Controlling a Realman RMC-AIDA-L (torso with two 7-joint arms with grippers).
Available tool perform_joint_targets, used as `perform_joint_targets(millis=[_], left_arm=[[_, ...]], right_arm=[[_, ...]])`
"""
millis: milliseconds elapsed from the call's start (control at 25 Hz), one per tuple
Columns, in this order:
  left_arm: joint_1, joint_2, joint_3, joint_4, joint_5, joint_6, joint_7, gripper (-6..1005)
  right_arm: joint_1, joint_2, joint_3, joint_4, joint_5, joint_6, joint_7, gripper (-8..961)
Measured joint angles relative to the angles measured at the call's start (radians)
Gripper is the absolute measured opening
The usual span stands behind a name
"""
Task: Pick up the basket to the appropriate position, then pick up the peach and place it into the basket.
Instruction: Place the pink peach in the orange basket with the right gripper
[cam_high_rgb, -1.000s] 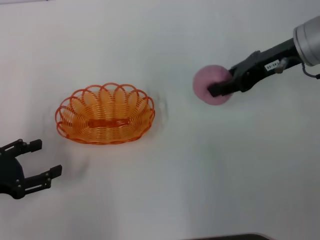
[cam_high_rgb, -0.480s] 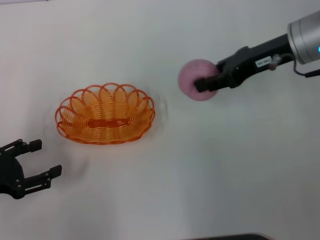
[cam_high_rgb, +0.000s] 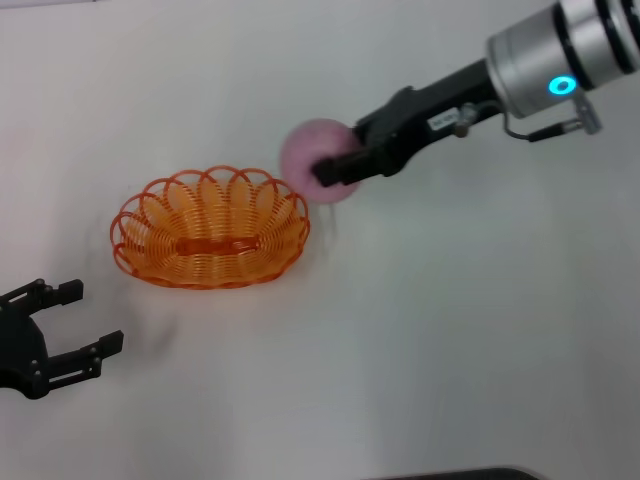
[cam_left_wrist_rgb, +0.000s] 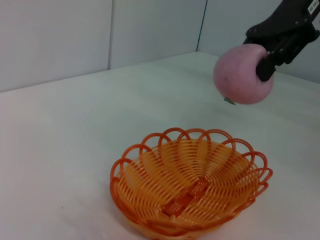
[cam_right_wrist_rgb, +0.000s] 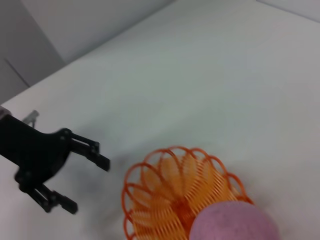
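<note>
Above table, right tool (cam_high_rgb: 335, 170) grips peach (cam_high_rgb: 308, 158) beside basket (cam_high_rgb: 210, 240), long axis left-right; left tool (cam_high_rgb: 75, 325) spread.

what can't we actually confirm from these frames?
- Right gripper grip: in the head view the peach hides the far finger. The right wrist view shows none of this gripper's fingers.
- Peach underside: a small green bit in the left wrist view, too small to identify.
- Peach: cut off by the right wrist view's edge, hiding part of the basket.
- Left gripper: its wrist is cut off by the head view's edge.

Plain white surface (cam_high_rgb: 420, 330), matte, extending beneath and beyond the fingers; pale wall panels (cam_left_wrist_rgb: 55, 40) behind.
</note>
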Motion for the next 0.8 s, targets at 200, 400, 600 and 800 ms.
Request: perform_joint_targets(millis=[200, 400, 600, 800], left_arm=[[-0.003, 0.0, 0.0, 0.0, 0.0, 0.0, 0.0, 827], [-0.003, 0.0, 0.0, 0.0, 0.0, -0.002, 0.0, 827], [-0.003, 0.0, 0.0, 0.0, 0.0, -0.002, 0.0, 827], [-0.006, 0.0, 0.001, 0.0, 0.0, -0.003, 0.0, 827]], right_arm=[[0.033, 0.0, -0.082, 0.008, 0.062, 0.04, 0.0, 436], [0.069, 0.0, -0.17, 0.049, 0.091, 0.096, 0.0, 437], [0.11, 0.0, -0.233, 0.134, 0.096, 0.168, -0.002, 438], [0.133, 0.003, -0.277, 0.211, 0.097, 0.245, -0.022, 440]])
